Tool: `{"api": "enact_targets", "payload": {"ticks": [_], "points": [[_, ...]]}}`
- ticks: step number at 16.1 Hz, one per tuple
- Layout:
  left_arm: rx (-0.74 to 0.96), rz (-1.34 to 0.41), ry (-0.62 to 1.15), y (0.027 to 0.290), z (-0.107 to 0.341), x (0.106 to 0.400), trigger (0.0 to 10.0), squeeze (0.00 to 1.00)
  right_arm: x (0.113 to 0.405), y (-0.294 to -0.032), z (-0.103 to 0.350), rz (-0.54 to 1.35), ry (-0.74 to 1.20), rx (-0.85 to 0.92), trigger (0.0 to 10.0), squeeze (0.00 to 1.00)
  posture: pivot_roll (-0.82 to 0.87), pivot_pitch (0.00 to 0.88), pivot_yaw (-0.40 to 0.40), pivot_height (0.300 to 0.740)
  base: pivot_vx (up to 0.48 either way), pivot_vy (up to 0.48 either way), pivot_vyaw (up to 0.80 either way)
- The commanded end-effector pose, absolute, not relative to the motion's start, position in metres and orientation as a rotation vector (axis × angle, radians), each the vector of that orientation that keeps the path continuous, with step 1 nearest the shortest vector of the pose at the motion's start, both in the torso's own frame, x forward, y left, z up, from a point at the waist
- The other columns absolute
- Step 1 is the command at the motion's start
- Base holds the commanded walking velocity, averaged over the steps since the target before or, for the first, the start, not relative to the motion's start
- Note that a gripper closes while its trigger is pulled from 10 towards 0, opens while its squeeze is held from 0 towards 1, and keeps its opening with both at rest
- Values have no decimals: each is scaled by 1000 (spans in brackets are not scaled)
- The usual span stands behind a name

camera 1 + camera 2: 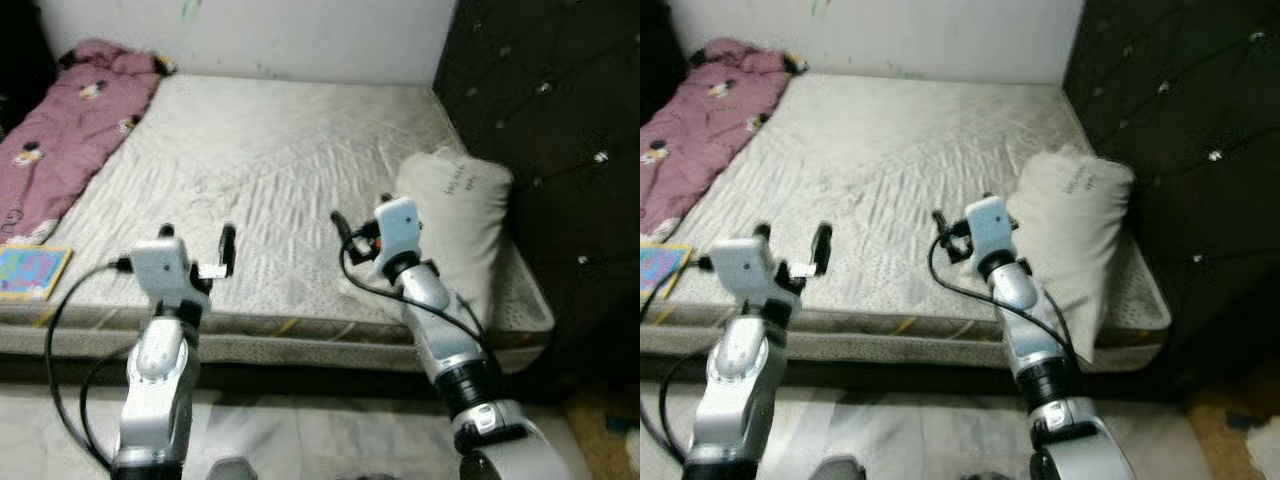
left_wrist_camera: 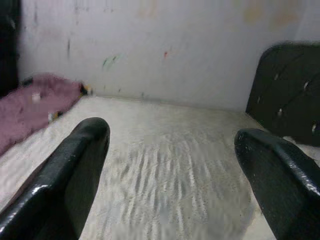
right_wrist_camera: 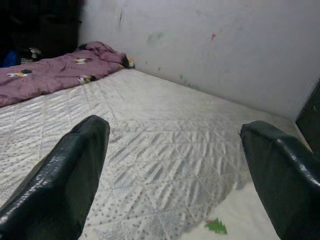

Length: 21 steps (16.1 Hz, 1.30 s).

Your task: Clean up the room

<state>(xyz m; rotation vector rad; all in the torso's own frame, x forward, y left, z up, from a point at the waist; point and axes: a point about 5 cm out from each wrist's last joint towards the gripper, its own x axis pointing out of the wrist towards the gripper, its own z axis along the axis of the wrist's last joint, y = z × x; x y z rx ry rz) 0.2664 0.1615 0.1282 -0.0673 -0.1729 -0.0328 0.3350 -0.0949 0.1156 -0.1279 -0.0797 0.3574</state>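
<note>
A bare quilted mattress [image 1: 270, 150] lies before me on a low bed. A maroon blanket [image 1: 70, 125] with cartoon prints is bunched along its left side, also seen as the blanket [image 3: 50, 75] in the right wrist view. A pale pillow [image 1: 455, 215] leans at the right against the dark headboard [image 1: 550, 120]. A colourful book [image 1: 30, 272] rests on the mattress's front left corner. My left gripper [image 1: 197, 240] hovers open over the front edge, holding nothing. My right gripper [image 1: 362, 212] stands open just left of the pillow, also holding nothing.
A white wall [image 2: 165, 45] runs behind the bed. Pale tiled floor [image 1: 300, 430] lies between me and the bed's front edge. A small brown and teal item [image 1: 620, 430] sits on the floor at the far right.
</note>
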Motion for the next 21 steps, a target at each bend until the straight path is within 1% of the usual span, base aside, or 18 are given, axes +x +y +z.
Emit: {"api": "enact_targets", "payload": {"ticks": [1, 12, 17, 21], "points": [[-75, -28, -162, 163, 125, 264, 10000, 0, 338, -93, 119, 361, -90, -136, 10000, 0, 119, 0, -39, 740, 360, 0, 0], [-77, -29, -152, 161, 123, 264, 10000, 0, 338, -96, 119, 351, -93, -143, 10000, 0, 118, 0, -42, 740, 354, 0, 0], [-71, 29, -117, 166, 118, 267, 10000, 0, 340, -97, 116, 340, -67, -133, 10000, 0, 123, 0, -45, 740, 0, 0, 0], [-46, 10, -123, 163, 120, 267, 10000, 0, 341, -96, 117, 336, -70, -124, 10000, 0, 122, 0, -42, 740, 0, 0, -767]]}}
